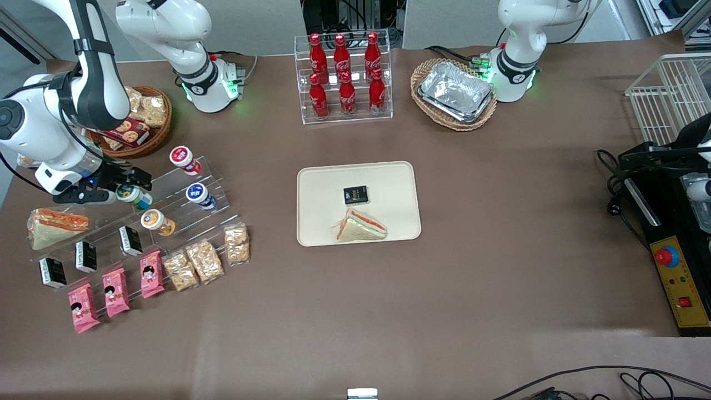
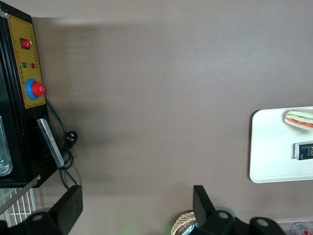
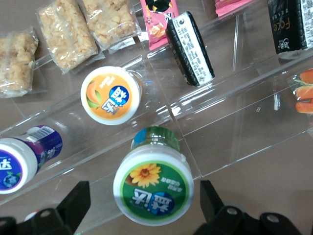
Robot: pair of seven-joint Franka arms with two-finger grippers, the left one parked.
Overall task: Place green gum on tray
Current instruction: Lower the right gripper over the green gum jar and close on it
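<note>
The green gum, a small bottle with a round green-and-white cap, lies on a clear stepped acrylic rack. In the front view the green gum is at the working arm's end of the table. My gripper is open, its two fingers standing on either side of the cap with a gap on each side. In the front view the gripper is right at the bottle. The beige tray lies in the middle of the table, holding a sandwich and a small black packet.
An orange-capped bottle and a blue-capped bottle lie on the rack beside the green gum; a red-capped one lies farther back. Black packets, pink packets, snack bags and a sandwich surround them.
</note>
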